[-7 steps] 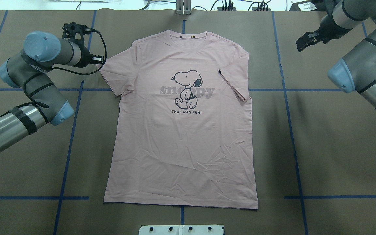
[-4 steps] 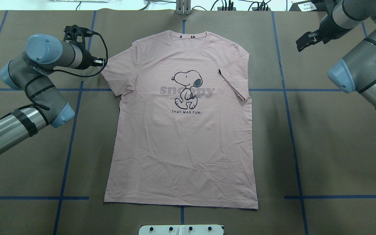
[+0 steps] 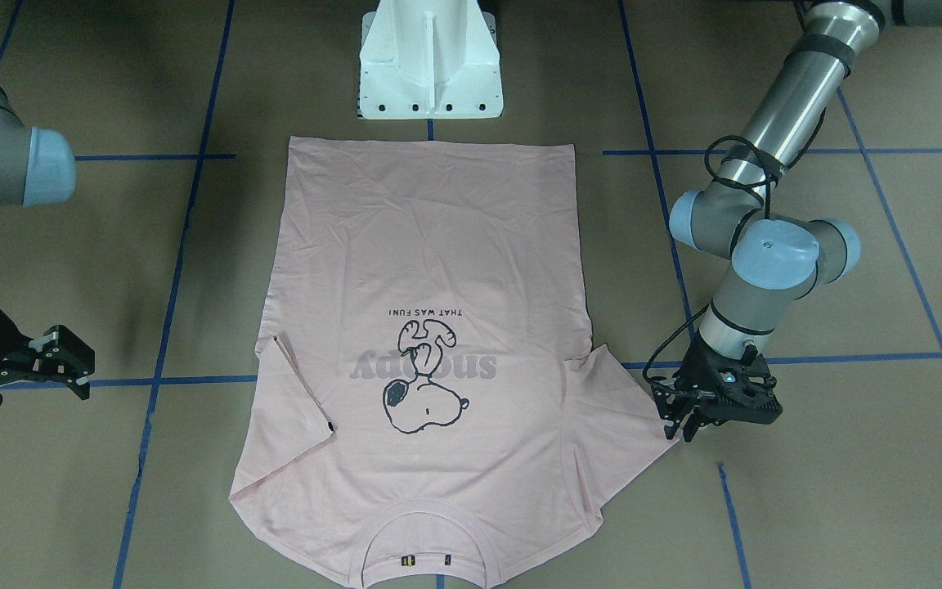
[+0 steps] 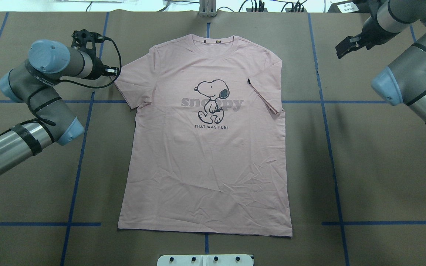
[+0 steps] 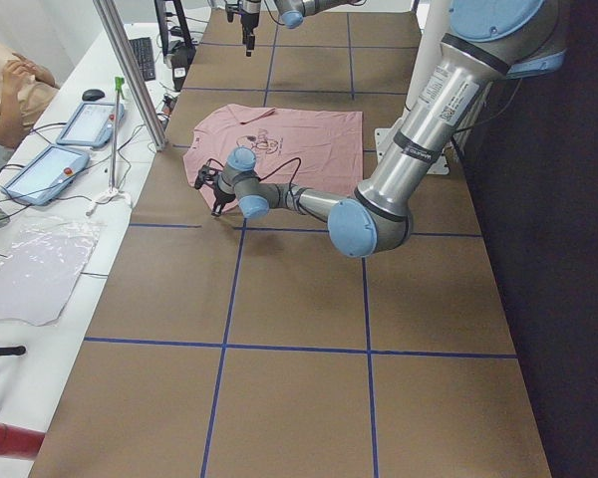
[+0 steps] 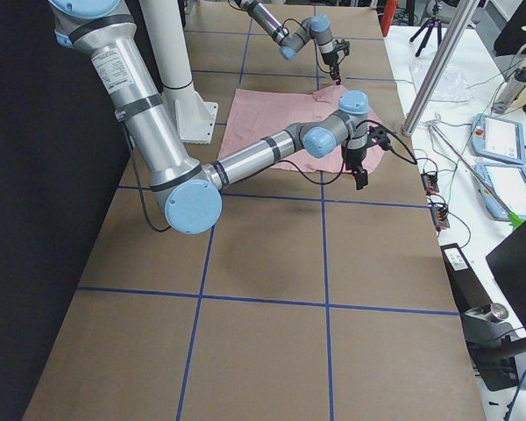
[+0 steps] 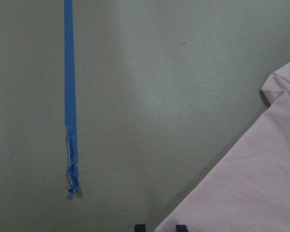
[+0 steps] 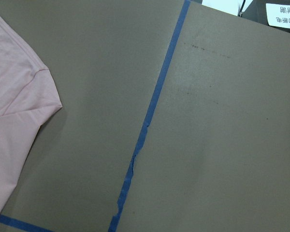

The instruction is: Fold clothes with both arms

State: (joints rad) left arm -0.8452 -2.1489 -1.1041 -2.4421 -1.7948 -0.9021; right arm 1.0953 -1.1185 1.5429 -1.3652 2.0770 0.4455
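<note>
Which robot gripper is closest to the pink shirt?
The left gripper: it sits right at the edge of the spread-out sleeve of the T-shirt. The right gripper is well off the other side, over the table.

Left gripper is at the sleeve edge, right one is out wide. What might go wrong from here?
1. The left gripper sits at the very edge of the T-shirt sleeve, so a shallow pinch may slip off.
2. The right gripper is off the cloth, so a one-sided lift could drag the shirt askew.

Brown table (image 4: 383, 166), blue tape grid (image 4: 31, 224), white side bench (image 5: 55, 349)
</note>
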